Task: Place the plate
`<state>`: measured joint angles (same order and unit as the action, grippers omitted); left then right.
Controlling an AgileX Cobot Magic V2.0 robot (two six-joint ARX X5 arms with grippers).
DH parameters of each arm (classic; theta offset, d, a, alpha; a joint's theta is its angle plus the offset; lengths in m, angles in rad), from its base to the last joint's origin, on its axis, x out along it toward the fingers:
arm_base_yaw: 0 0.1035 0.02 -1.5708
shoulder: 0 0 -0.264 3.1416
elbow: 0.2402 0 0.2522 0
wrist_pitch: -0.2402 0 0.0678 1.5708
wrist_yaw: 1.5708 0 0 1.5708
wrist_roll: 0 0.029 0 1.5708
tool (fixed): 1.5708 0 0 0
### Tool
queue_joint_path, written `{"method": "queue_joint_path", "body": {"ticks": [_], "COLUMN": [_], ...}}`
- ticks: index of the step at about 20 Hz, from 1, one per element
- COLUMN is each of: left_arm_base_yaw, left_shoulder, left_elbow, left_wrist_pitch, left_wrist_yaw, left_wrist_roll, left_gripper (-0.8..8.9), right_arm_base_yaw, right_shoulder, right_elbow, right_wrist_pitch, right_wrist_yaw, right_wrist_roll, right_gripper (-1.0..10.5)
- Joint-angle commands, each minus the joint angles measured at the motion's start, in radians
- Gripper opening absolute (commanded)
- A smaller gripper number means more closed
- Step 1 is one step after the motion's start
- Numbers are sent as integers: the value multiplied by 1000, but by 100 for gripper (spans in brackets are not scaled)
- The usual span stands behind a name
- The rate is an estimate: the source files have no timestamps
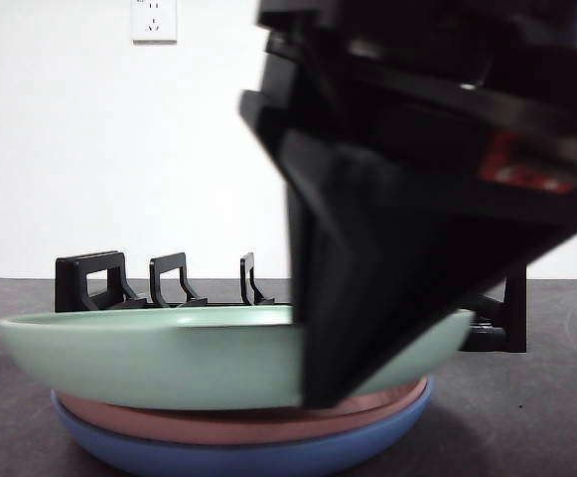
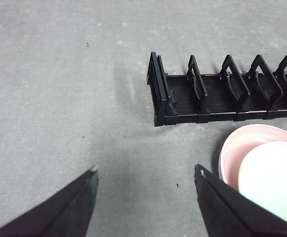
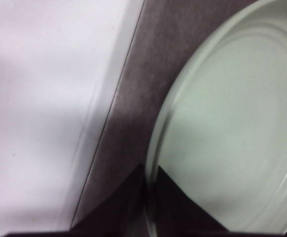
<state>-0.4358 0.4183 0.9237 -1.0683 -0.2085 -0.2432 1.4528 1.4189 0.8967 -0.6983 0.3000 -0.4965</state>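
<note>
A pale green plate (image 1: 149,358) is held just above a stack of a pink plate (image 1: 169,422) and a blue plate (image 1: 218,457). My right gripper (image 1: 313,383) comes down large and dark from the upper right and is shut on the green plate's rim. The right wrist view shows its jaws (image 3: 150,197) pinching the rim of the green plate (image 3: 222,133). My left gripper (image 2: 145,173) hangs open over bare table, apart from the black rack (image 2: 222,98). The pink plate (image 2: 237,148) and green plate (image 2: 274,177) show beside its jaw.
The black dish rack (image 1: 99,278) with upright dividers stands behind the stack. A white wall with an outlet (image 1: 154,20) is at the back. Grey table (image 2: 59,74) stretches beside the rack's end.
</note>
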Motion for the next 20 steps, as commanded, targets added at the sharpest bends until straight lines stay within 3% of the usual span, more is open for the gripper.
{"method": "queue_joint_path", "body": {"ticks": [1, 12, 14, 17, 20], "left_arm_base_yaw": [-2, -2, -2, -2, -2], "left_shoulder": [5, 5, 5, 5, 5], "left_elbow": [17, 17, 17, 17, 17], "left_wrist_pitch": [1, -15, -15, -9, -8], "left_wrist_yaw": [-6, -5, -5, -5, -5], "left_wrist_roll": [22, 23, 23, 23, 23], "left_gripper": [309, 309, 309, 310, 310], "right_arm_base_yaw": [16, 17, 18, 18, 18], "right_shoulder": [19, 19, 19, 18, -5], "right_elbow": [22, 26, 39, 96, 175], "right_wrist_pitch": [36, 35, 32, 15, -19], "right_wrist_yaw": [3, 15, 15, 10, -63], "right_wrist_roll": [-40, -35, -29, 56, 143], "right_gripper": [15, 92, 192, 270, 270]}}
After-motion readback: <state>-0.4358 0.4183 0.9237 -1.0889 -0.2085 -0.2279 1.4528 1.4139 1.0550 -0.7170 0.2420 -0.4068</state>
